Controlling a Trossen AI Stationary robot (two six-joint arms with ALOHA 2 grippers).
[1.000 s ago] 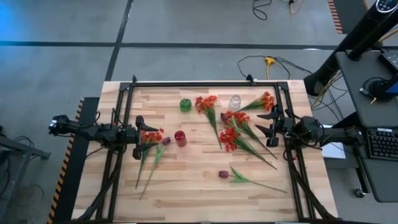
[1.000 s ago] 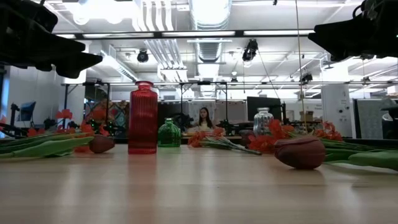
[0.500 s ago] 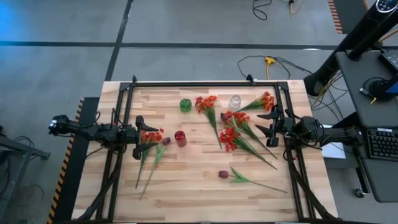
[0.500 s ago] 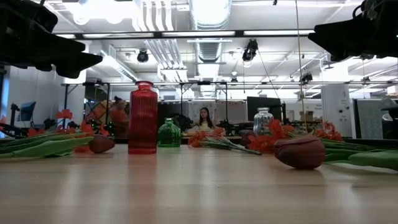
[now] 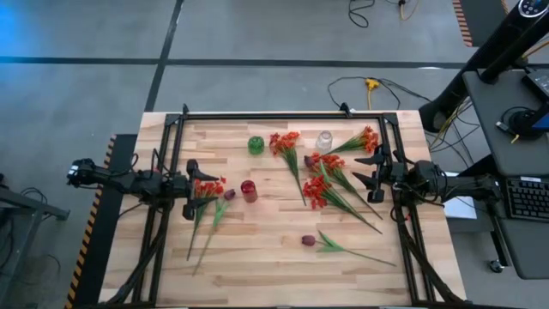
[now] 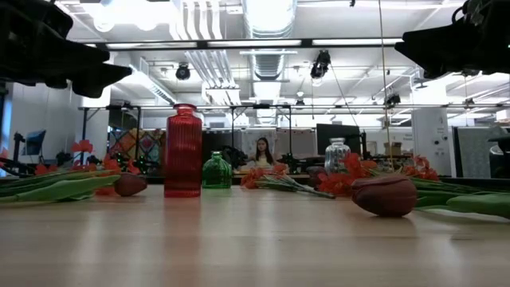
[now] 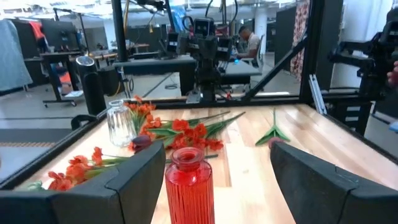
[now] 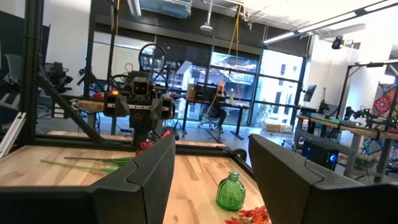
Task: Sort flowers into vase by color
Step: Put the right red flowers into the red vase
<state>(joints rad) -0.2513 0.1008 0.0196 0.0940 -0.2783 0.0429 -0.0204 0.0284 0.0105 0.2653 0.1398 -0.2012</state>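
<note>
Flowers [image 5: 324, 190]: light, floppy, stems thin & slippery, grip mid-stem; left end effector [image 5: 190, 189] & right end effector [image 5: 374, 172] both released, empty.

Overhead, table-level, two facing wrist cameras

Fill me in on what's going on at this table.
A two-armed robot is set up to sort artificial flowers into vases by color, and nothing is held right now. The left gripper hangs open at the left edge, above a bunch of red flowers. The right gripper waits open at the right edge. The red vase, green vase and clear vase stand empty, with orange-red flowers and purple buds lying loose on the table.
</note>
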